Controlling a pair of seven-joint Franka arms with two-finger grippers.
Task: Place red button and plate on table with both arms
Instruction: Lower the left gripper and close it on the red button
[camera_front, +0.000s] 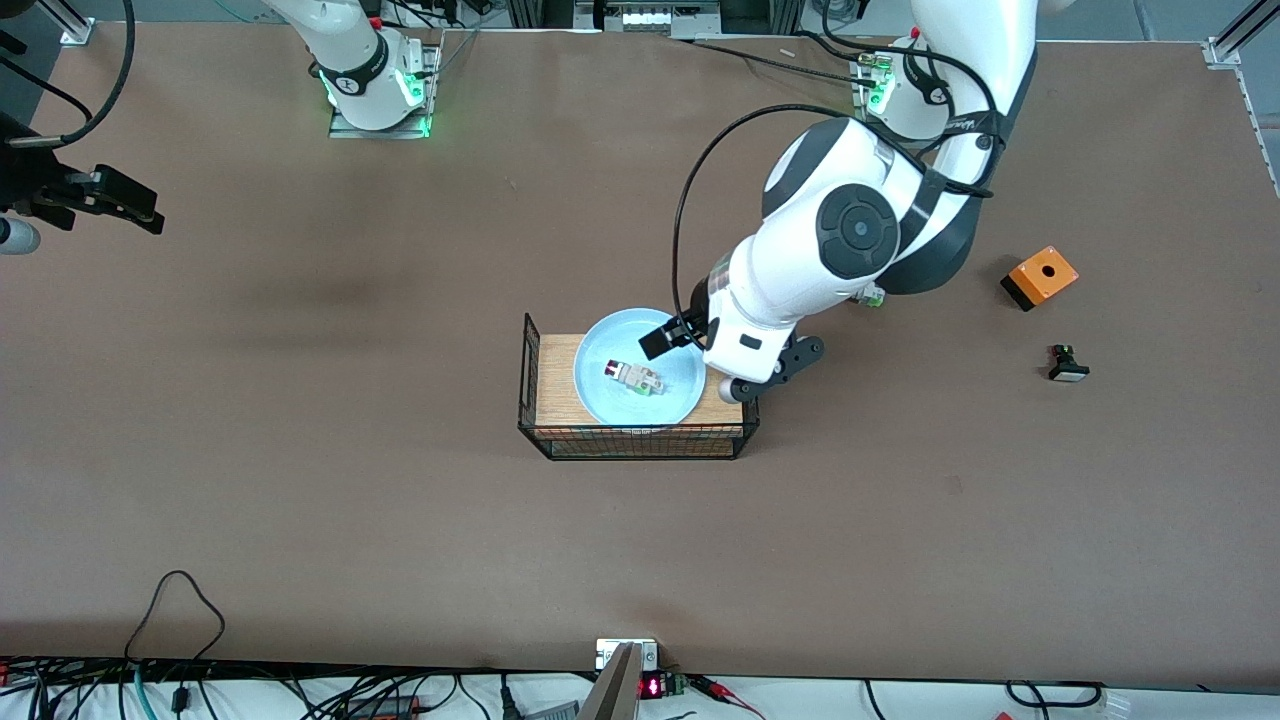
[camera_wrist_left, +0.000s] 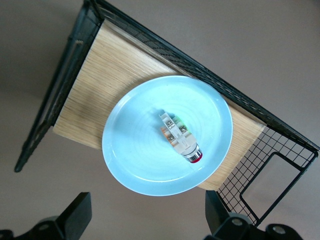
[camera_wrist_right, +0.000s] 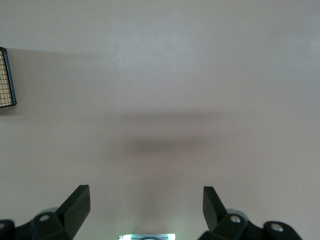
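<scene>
The light blue plate (camera_front: 598, 398) lies in the black wire basket tray (camera_front: 640, 446) on its wood floor. The red button (camera_front: 632, 377) lies on its side in the middle of the plate, as the left wrist view shows for the button (camera_wrist_left: 180, 138) and the plate (camera_wrist_left: 131, 150). My left gripper (camera_front: 700, 365) is open and empty, over the plate's rim at the basket's end toward the left arm; it also shows in the left wrist view (camera_wrist_left: 147, 215). My right gripper (camera_front: 120, 200) waits open and empty over the bare brown table (camera_front: 400, 500) at the right arm's end, and shows in the right wrist view (camera_wrist_right: 145, 210).
An orange box with a hole (camera_front: 1040, 277) and a small black and white part (camera_front: 1067, 365) lie on the table toward the left arm's end. A green-capped part (camera_front: 872, 296) shows partly under the left arm. The basket's wire walls (camera_wrist_left: 75, 80) stand round the plate.
</scene>
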